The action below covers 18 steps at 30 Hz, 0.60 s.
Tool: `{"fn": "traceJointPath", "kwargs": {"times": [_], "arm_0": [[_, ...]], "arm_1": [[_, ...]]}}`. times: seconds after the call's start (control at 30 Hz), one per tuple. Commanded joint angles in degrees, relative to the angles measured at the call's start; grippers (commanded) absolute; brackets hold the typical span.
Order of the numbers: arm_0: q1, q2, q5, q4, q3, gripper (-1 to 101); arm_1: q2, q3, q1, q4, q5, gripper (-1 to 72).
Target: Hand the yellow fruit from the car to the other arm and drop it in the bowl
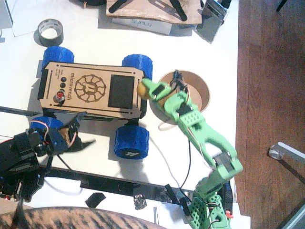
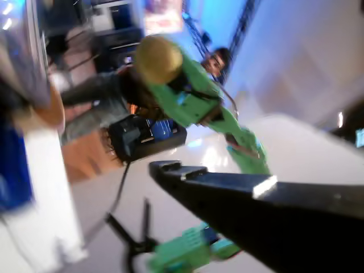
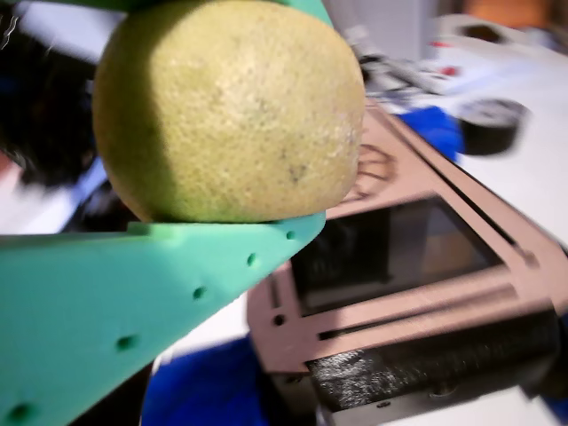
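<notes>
The yellow fruit is held in the green right gripper, which is shut on it just off the car's right end, beside the bowl's left rim. In a wrist view the fruit fills the top, resting on a green finger, with the car below. The wooden car with blue wheels stands mid-table. The tan bowl lies right of it, partly covered by the green arm. The black left gripper is open and empty near the car's front-left wheel. Its wrist view shows the fruit and a black finger.
A grey tape roll lies at the back left. Boxes and a board crowd the back edge. The table ends at the right, with wooden floor beyond. A black rail crosses the front.
</notes>
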Motion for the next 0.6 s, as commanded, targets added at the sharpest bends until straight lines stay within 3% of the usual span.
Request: {"fn": "traceJointPath", "kwargs": {"times": [0.0, 0.17, 0.33, 0.4, 0.5, 0.57], "arm_0": [[-7.6, -0.4, 9.1, 5.0, -2.9, 34], [-22.0, -4.0, 16.3, 15.1, -7.1, 30], [-37.3, -5.1, 28.6, 18.4, -8.3, 27], [-42.8, -6.1, 34.0, 19.1, -8.1, 21], [-49.6, -7.0, 41.4, 21.1, -7.6, 0], [-52.6, -8.3, 45.4, 23.6, -7.3, 0]], "arm_1": [[-3.5, -8.9, 3.2, 3.0, 5.4, -0.1], [-11.6, -17.6, 7.6, 6.8, 11.1, -0.1], [-17.4, -24.1, 11.8, 8.8, 12.2, -0.1], [-19.5, -27.3, 13.1, 11.7, 14.0, -0.1], [-22.1, -30.8, 14.9, 14.1, 16.3, -0.1], [-23.6, -32.5, 16.5, 15.6, 18.8, -0.1]]}}
